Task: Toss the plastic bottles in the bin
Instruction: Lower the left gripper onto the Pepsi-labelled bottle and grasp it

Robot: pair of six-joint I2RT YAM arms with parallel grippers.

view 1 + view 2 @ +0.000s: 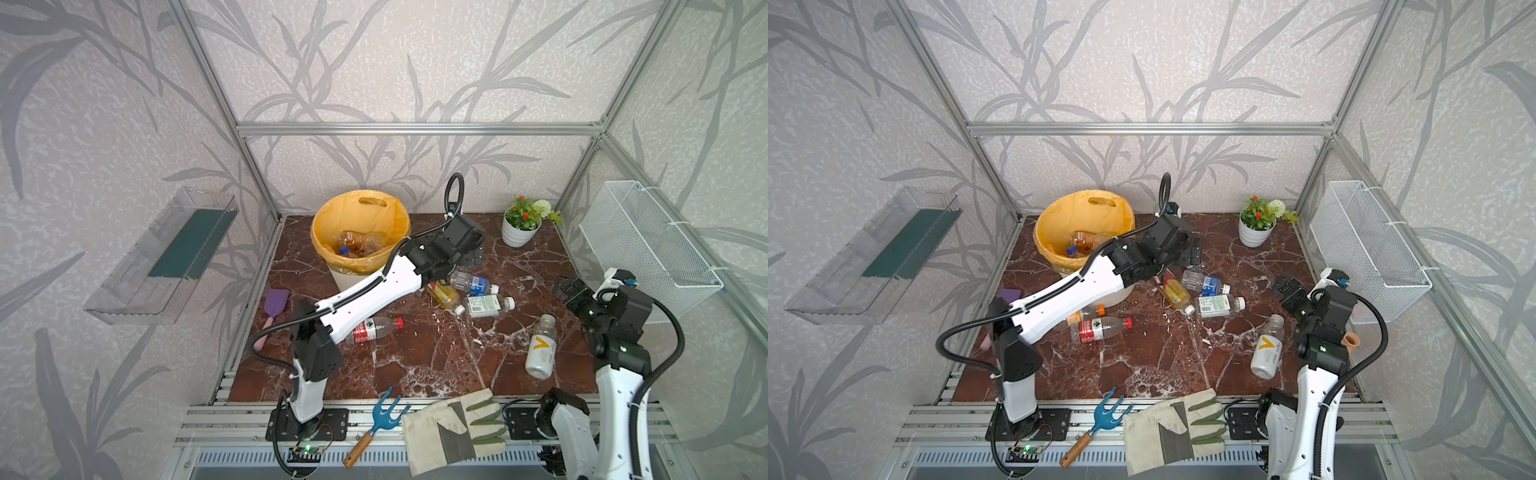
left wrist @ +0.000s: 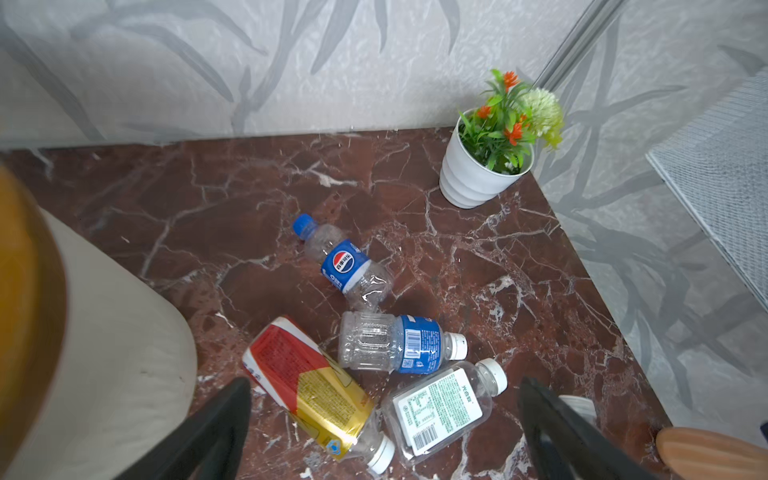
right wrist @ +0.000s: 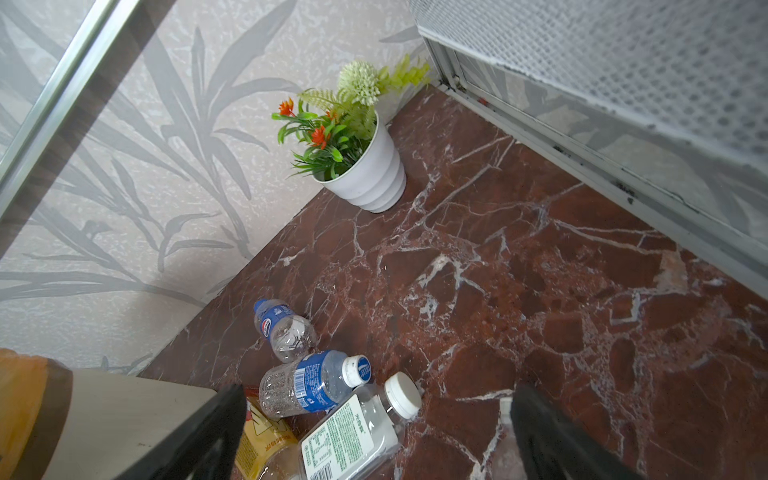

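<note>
The bin (image 1: 321,226), cream with a yellow bag liner, stands at the back left and holds some bottles (image 1: 354,243). My left gripper (image 2: 384,383) hangs open just right of the bin, above a cluster: a red-and-yellow labelled bottle (image 2: 307,386), a green-and-white labelled bottle (image 2: 440,411), a blue-label bottle with a white cap (image 2: 399,343) and a Pepsi bottle (image 2: 345,266). A red-label bottle (image 1: 374,328) lies partly under the left arm. A white bottle with an orange V (image 1: 540,353) lies at the right. My right gripper (image 1: 571,291) is open and empty beside it.
A white flower pot (image 1: 519,230) stands at the back right, with a wire mesh basket (image 1: 648,245) on the right wall. A purple scoop (image 1: 274,305) lies at the left edge. A blue hand fork (image 1: 380,419) and a glove (image 1: 453,428) lie on the front rail.
</note>
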